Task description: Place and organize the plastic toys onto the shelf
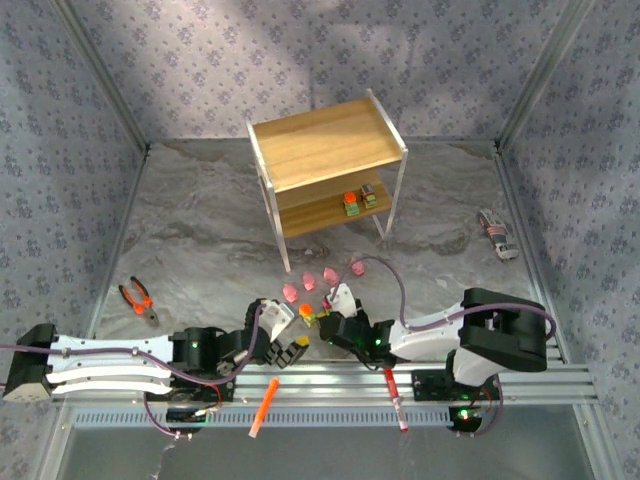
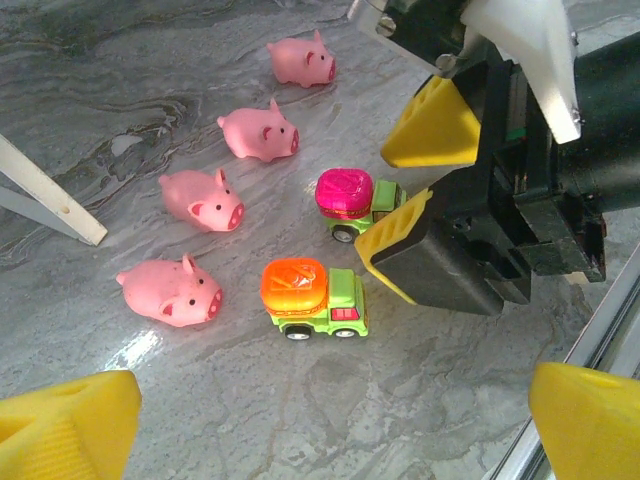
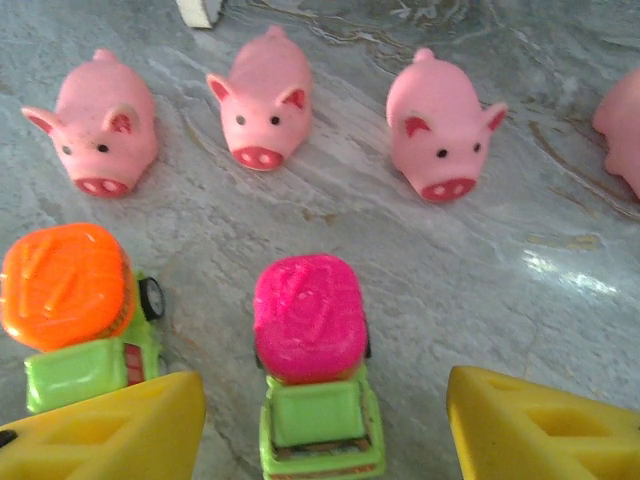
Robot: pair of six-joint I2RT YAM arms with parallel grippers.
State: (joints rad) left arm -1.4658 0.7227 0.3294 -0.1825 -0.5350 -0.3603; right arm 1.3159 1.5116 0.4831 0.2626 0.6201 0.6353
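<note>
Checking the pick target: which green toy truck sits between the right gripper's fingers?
The pink-topped truck, centred between the fingers of the open right gripper; the orange-topped truck stands off to one side.

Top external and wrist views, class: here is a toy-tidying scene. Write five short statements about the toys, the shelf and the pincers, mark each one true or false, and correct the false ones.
1. Four pink pigs are on the table. True.
2. The shelf carries two toys on its top tier. False: they stand on the lower tier.
3. The right pincer is open, with the pink-topped truck between its fingers. True.
4. The left pincer is shut on the orange-topped truck. False: it is open, and that truck stands free on the table.
5. The orange-handled pliers lie on the table, apart from the toys. True.
</note>
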